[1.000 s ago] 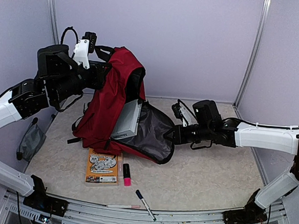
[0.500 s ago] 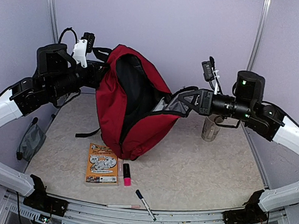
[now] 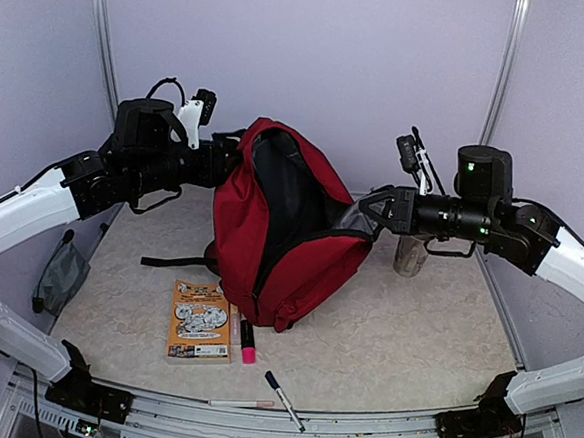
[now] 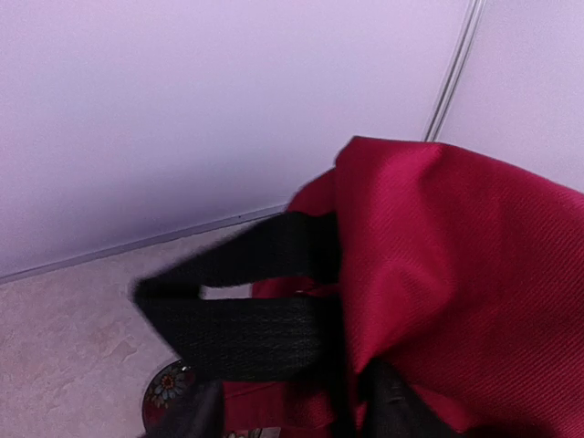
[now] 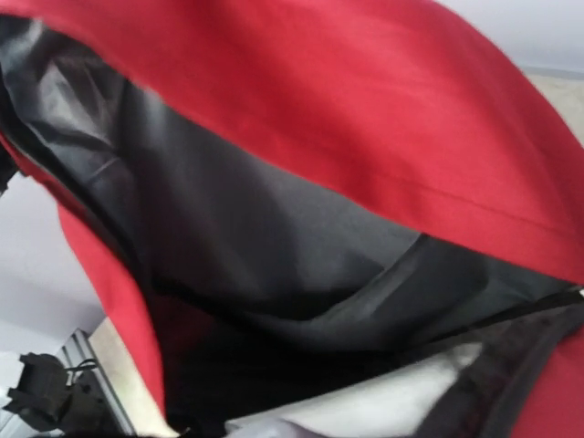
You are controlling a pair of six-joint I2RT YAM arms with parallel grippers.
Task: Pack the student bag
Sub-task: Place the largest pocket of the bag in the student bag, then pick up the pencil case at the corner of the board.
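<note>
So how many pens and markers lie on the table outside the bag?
3. A pink highlighter beside the orange book; a black-tipped marker nearer the front edge; a thin pale pen just left of it. More may be hidden in the bag.

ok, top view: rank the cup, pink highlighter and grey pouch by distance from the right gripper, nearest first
From the right gripper, shut on the student bag:
1. cup, just below and to the right of it in the picture, partly behind the arm.
2. pink highlighter, front centre, near the bag's bottom.
3. grey pouch, at the far left table edge.
</note>
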